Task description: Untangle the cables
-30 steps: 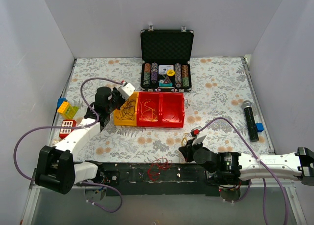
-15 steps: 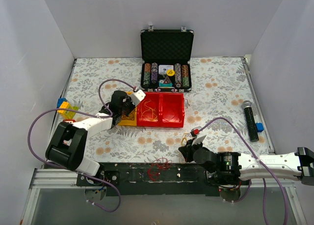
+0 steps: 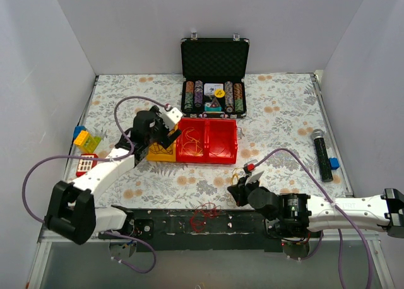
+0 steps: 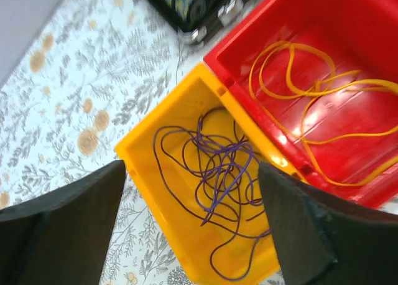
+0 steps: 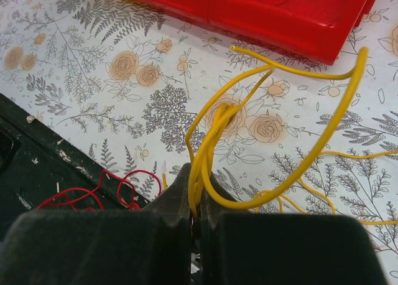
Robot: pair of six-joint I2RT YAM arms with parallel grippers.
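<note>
My left gripper [image 3: 165, 132] [image 4: 193, 229] hovers open over the yellow bin [image 3: 161, 154] [image 4: 152, 149]. A loose dark purple cable [image 4: 227, 173] lies in that bin, free of the fingers. Orange cable loops [image 4: 311, 79] rest in the adjoining red bin [image 3: 208, 141] [image 4: 249, 45]. At the near edge my right gripper [image 3: 238, 188] [image 5: 198, 191] is shut on a bunch of yellow cable [image 3: 237, 175] [image 5: 298, 167], whose loops arc over the floral cloth. A red cable [image 3: 203, 214] [image 5: 106, 185] lies on the black base strip.
An open black case of poker chips [image 3: 213, 81] stands behind the bins. A black microphone [image 3: 322, 153] lies at the right. Coloured toy blocks [image 3: 85, 141] and a red toy [image 3: 86, 165] sit at the left edge.
My left gripper has gone from shut to open over the yellow bin, after swinging right and back. The right gripper has kept its hold on the yellow cable, hardly moving.
</note>
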